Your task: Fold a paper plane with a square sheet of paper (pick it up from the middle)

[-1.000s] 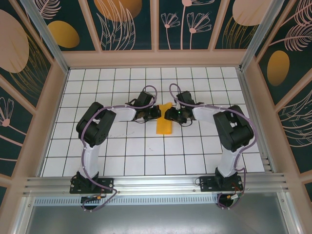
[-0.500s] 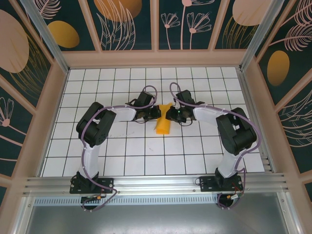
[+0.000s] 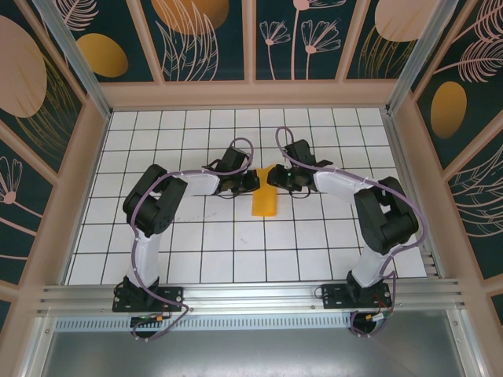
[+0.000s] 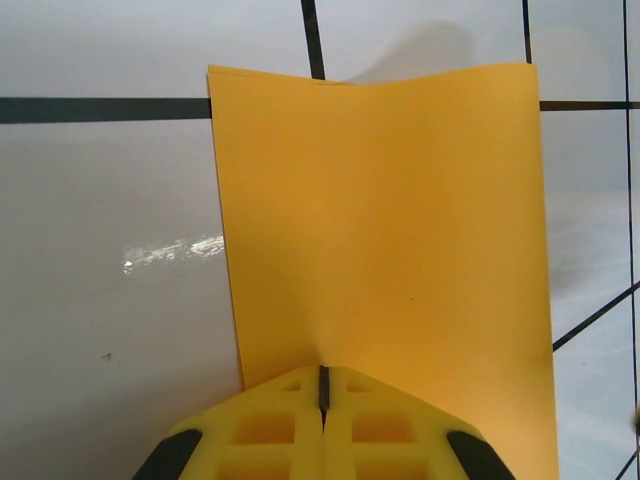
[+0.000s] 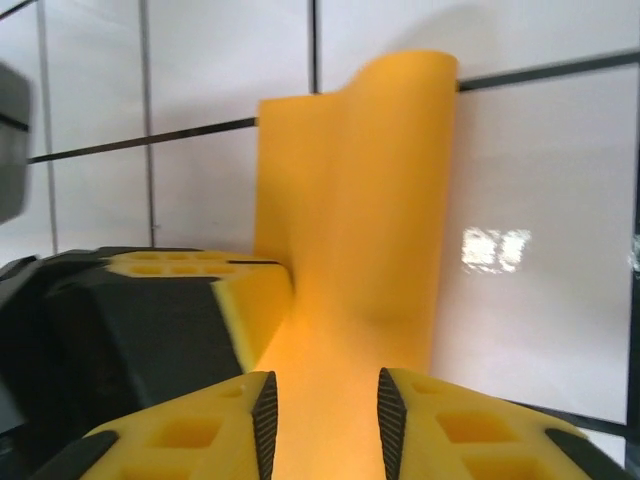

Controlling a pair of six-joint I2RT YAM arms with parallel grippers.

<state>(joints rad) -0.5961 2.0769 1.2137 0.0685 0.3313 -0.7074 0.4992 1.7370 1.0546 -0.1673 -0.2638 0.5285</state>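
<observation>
The square sheet of paper (image 3: 265, 199) lies folded into a narrow orange-yellow strip at the middle of the table. My left gripper (image 3: 253, 182) is at the strip's far left edge. In the left wrist view its jaws (image 4: 323, 372) are shut on the paper (image 4: 380, 220), which rises into them. My right gripper (image 3: 271, 176) meets the same end from the right. In the right wrist view its fingers (image 5: 322, 400) stand apart, and the paper (image 5: 370, 200) runs between them and curls up at its far right edge. The left gripper's yellow finger (image 5: 200, 290) is just to their left.
The white gridded table (image 3: 196, 243) is walled on three sides by wooden panels (image 3: 251, 94). Both arm bases (image 3: 149, 294) (image 3: 357, 294) sit on the metal rail at the near edge. Both forearms reach in over the middle tiles.
The right gripper has shifted a little toward the back wall. The strip tilted briefly and lies straight again. The left gripper stays shut on the paper.
</observation>
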